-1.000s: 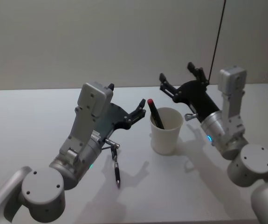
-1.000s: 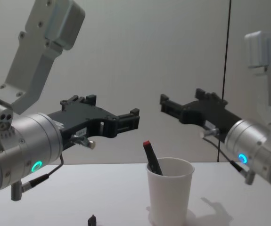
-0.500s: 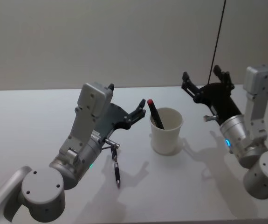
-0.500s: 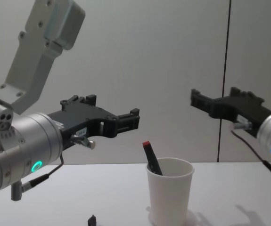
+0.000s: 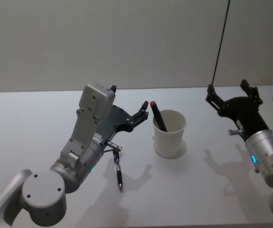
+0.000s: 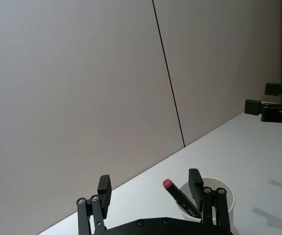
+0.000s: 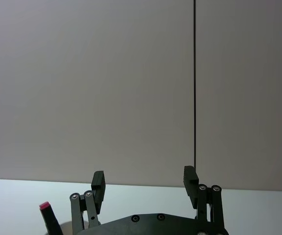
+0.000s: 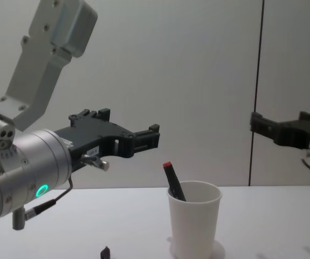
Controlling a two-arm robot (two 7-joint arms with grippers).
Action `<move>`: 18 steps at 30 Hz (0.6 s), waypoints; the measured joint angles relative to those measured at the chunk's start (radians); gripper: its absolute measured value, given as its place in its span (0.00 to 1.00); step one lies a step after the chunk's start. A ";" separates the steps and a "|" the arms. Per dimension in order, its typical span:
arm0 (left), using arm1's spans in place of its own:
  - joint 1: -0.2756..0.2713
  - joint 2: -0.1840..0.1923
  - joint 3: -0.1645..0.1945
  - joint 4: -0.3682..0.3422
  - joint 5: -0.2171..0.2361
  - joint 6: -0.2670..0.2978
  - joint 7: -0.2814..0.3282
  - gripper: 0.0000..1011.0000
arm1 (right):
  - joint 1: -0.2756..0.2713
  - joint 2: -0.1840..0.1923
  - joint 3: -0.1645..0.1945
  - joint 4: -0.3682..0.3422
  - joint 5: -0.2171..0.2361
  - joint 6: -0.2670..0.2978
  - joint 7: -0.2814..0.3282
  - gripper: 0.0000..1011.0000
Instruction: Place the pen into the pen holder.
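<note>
Black right gripper (image 5: 227,90), jaws spread and empty, hangs over the table (image 5: 32,123) well right of the pen holder (image 5: 168,138), a white cup where the red-capped pen (image 5: 156,114) leans, cap above the rim; left gripper (image 6: 150,190), likewise spread and empty, hovers just left of it, and a second pen (image 5: 118,175) lies flat by that arm

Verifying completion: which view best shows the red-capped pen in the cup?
The head view: looking down, the pen leans inside the pen holder, cap above the rim. Chest view shows it side-on; both wrist views catch mainly its capped end.
</note>
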 joint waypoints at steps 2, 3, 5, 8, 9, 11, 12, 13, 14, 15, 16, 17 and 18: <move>0.000 0.000 0.000 0.000 0.000 0.000 0.000 0.99 | -0.015 0.008 0.005 -0.018 0.006 0.015 -0.010 0.99; 0.000 0.000 0.000 0.000 0.000 0.000 0.000 0.99 | -0.019 0.010 0.006 -0.023 0.008 0.019 -0.013 0.99; 0.000 0.000 0.000 0.000 0.000 0.000 0.000 0.99 | -0.033 0.018 0.012 -0.039 0.014 0.029 -0.022 0.99; 0.000 0.000 0.000 0.000 0.000 0.000 0.000 0.99 | -0.047 0.027 0.020 -0.056 0.023 0.044 -0.033 0.99; 0.000 0.000 0.000 0.000 0.000 0.000 0.000 0.99 | -0.050 0.029 0.021 -0.059 0.025 0.047 -0.036 0.99; 0.000 0.000 0.000 0.000 0.000 0.000 0.000 0.99 | -0.059 0.035 0.027 -0.069 0.030 0.056 -0.045 0.99; 0.000 0.000 0.000 0.000 0.000 0.000 0.000 0.99 | -0.061 0.038 0.028 -0.072 0.031 0.059 -0.047 0.99; 0.000 0.000 0.000 0.000 0.000 0.000 0.000 0.99 | -0.065 0.041 0.031 -0.077 0.034 0.063 -0.051 0.99; 0.000 0.000 0.000 0.000 0.000 0.000 0.000 0.99 | -0.067 0.042 0.032 -0.079 0.035 0.064 -0.053 0.99; 0.000 0.000 0.000 0.000 0.000 0.000 0.000 0.99 | -0.069 0.043 0.033 -0.081 0.036 0.066 -0.055 0.99; 0.000 0.000 0.000 0.000 0.000 0.000 0.000 0.99 | -0.073 0.045 0.035 -0.085 0.038 0.070 -0.058 0.99; 0.000 0.000 0.000 0.000 0.000 0.000 0.000 0.99 | -0.074 0.046 0.036 -0.087 0.039 0.072 -0.059 0.99; 0.000 0.000 0.000 0.000 0.000 0.000 0.000 0.99 | -0.076 0.047 0.037 -0.088 0.040 0.074 -0.060 0.99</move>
